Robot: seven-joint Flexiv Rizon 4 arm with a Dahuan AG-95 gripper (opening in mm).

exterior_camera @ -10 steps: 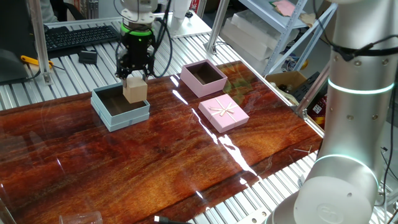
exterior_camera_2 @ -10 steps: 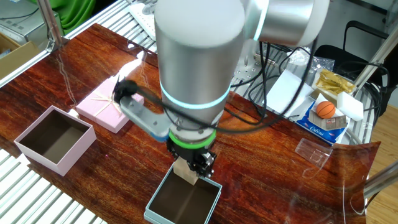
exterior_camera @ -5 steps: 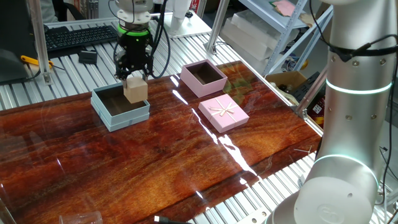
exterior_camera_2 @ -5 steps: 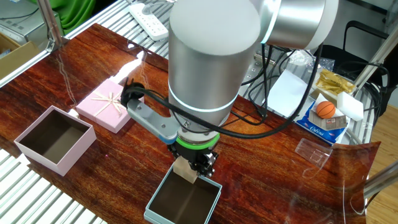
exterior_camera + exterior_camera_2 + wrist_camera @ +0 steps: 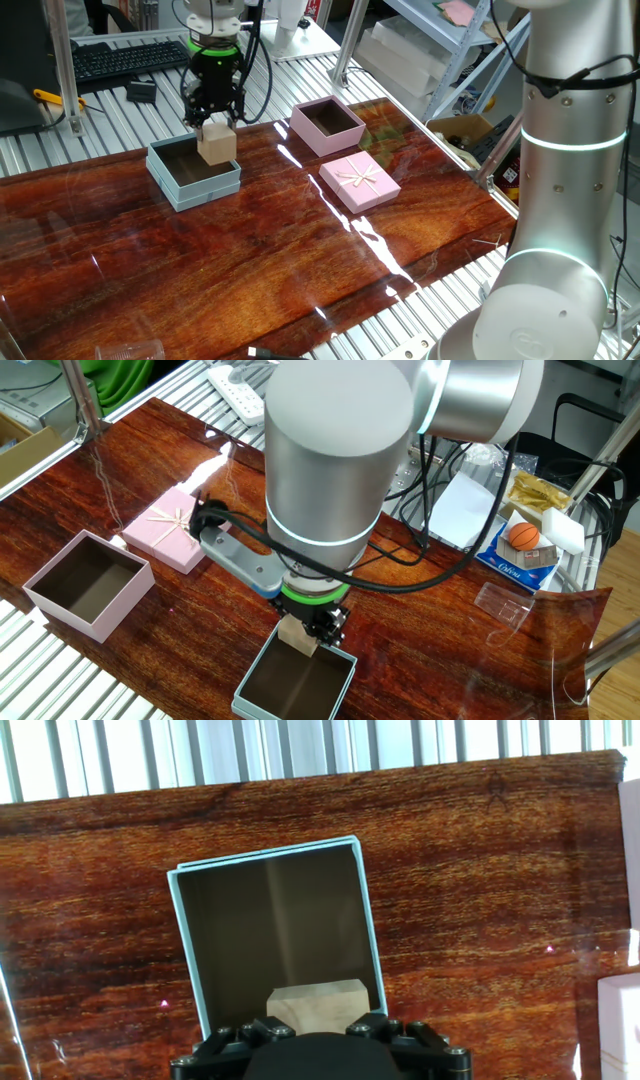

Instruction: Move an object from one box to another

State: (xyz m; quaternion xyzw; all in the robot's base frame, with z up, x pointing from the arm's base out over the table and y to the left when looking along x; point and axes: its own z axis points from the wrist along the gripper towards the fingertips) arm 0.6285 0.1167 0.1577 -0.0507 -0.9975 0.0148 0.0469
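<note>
My gripper [image 5: 214, 112] is shut on the tan wooden cube [image 5: 217, 141] and holds it above the right part of the pale blue-grey box [image 5: 172, 173]. In the other fixed view the cube [image 5: 298, 634] hangs over the far rim of the blue box [image 5: 336, 699]. In the hand view the cube [image 5: 318, 999] sits just above my gripper [image 5: 318, 1020], over the dark inside of the blue box [image 5: 186, 935]. The pink box [image 5: 347, 135] stands to the right and shows nothing inside; it also shows in the other fixed view [image 5: 50, 603].
A flat pink lid with a ribbon bow [image 5: 359, 181] lies right of centre on the wood table [image 5: 250, 260]. Metal slats [image 5: 110, 120] run behind. A keyboard [image 5: 120, 58] and shelving stand beyond. My own arm column [image 5: 565, 180] rises at right.
My gripper with the cube has stayed in place over the blue box. Nothing else moved either.
</note>
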